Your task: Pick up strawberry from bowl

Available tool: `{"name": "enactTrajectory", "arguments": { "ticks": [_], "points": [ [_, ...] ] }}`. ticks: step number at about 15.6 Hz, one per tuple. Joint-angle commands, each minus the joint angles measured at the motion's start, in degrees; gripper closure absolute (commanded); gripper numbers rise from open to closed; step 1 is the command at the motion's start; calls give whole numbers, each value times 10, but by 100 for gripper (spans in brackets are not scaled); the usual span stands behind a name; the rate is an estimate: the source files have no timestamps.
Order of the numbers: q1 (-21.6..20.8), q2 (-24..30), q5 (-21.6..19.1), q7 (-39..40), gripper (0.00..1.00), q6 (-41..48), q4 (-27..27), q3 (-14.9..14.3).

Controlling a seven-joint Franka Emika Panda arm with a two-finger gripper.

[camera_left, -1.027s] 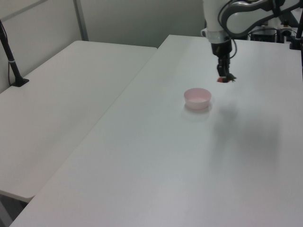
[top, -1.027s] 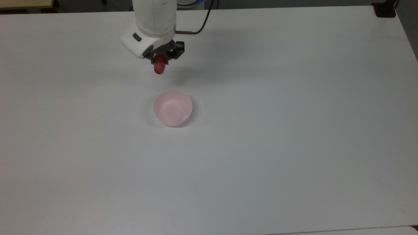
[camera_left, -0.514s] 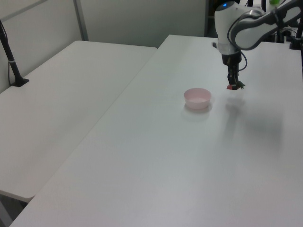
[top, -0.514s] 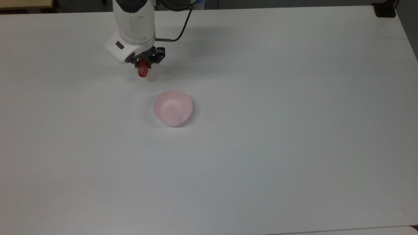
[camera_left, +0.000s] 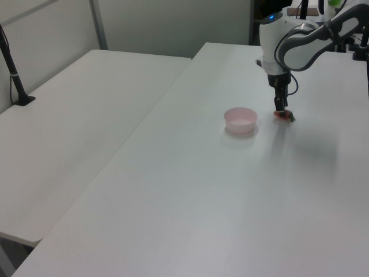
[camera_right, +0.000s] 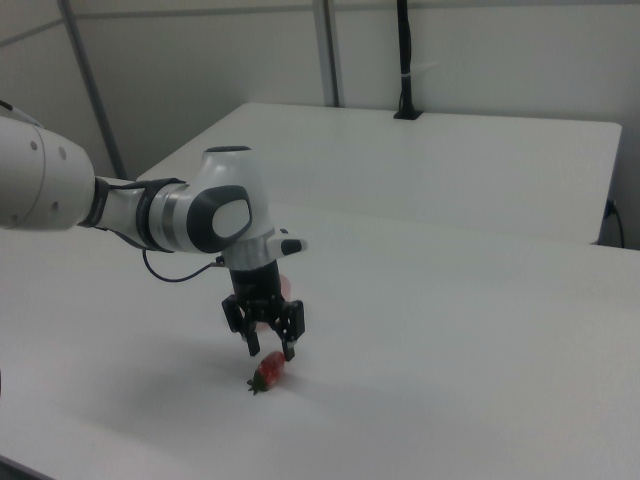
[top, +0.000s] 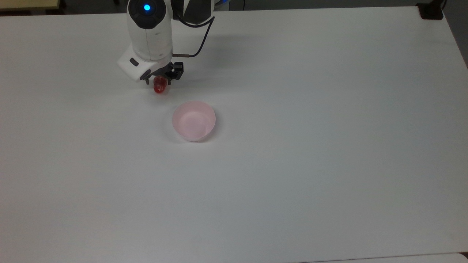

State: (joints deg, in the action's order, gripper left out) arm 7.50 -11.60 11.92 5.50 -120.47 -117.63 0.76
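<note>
**Strawberry at the table surface, outside the bowl**

The strawberry lies low against the white table, directly beneath the gripper. In the right view its long axis slants, the cap pointing down toward the right view's left. The fingers straddle its upper end; they have let go. The bowl stands apart, its inside bare, below and to the top view's right of the strawberry. Judge the lowering already accomplished.
</note>
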Motion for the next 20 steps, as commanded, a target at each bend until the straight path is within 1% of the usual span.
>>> {"name": "enactTrajectory", "arguments": {
  "ticks": [1,2,4,5,6,9,11,13,14,15,17,20],
  "points": [
    [-1,32,5,-70,0,61,51,6],
    [-2,37,4,-78,0,95,83,9],
    [-2,52,-12,-80,0,172,154,15],
    [-4,66,-42,-80,0,225,193,14],
    [-7,80,-61,-81,0,245,210,14],
    [-13,121,-104,-104,0,262,217,12],
    [-36,134,-130,-120,0,257,215,-1],
    [-65,133,-131,-110,0,243,213,-24],
    [-71,132,-131,-102,0,219,212,-37],
    [-73,130,-131,-81,0,198,211,-42],
    [-73,128,-131,-47,0,189,211,-42],
    [-74,128,-124,-39,0,190,211,-38]
  ]
}}
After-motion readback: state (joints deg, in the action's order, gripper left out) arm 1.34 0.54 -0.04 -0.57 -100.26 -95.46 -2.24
